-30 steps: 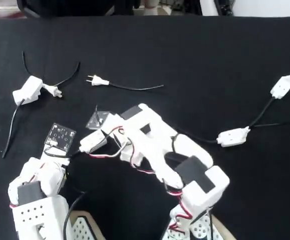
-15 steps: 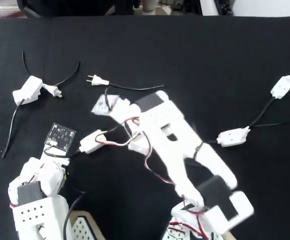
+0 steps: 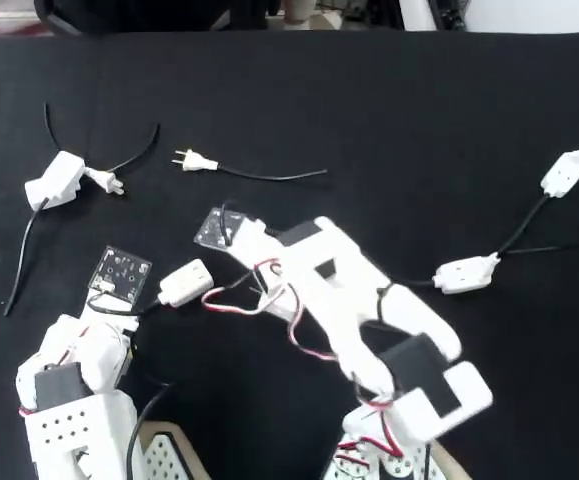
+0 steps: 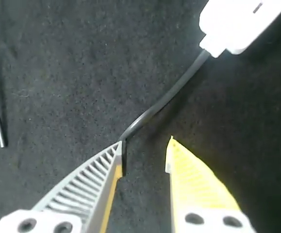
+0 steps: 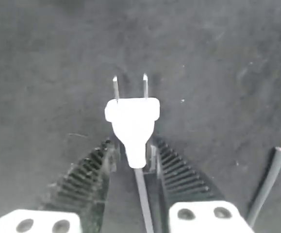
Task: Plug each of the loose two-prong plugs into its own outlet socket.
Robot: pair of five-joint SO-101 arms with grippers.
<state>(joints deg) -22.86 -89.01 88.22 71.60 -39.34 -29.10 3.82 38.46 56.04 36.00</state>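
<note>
Four outlet sockets (image 3: 57,180) (image 3: 186,283) (image 3: 466,272) (image 3: 566,172), three two-prong plugs (image 3: 196,161) (image 3: 109,181) (image 5: 132,119), one between right claw's fingers

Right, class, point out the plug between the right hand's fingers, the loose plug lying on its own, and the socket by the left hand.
plug between the fingers: right wrist view, on its white body.
loose plug (image 3: 199,161): high view, on its white body.
socket (image 4: 237,22): left wrist view, on its white casing.

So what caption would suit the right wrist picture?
The right gripper is closing on a white plastic two-prong plug at its neck, prongs pointing away, over black cloth.
</note>
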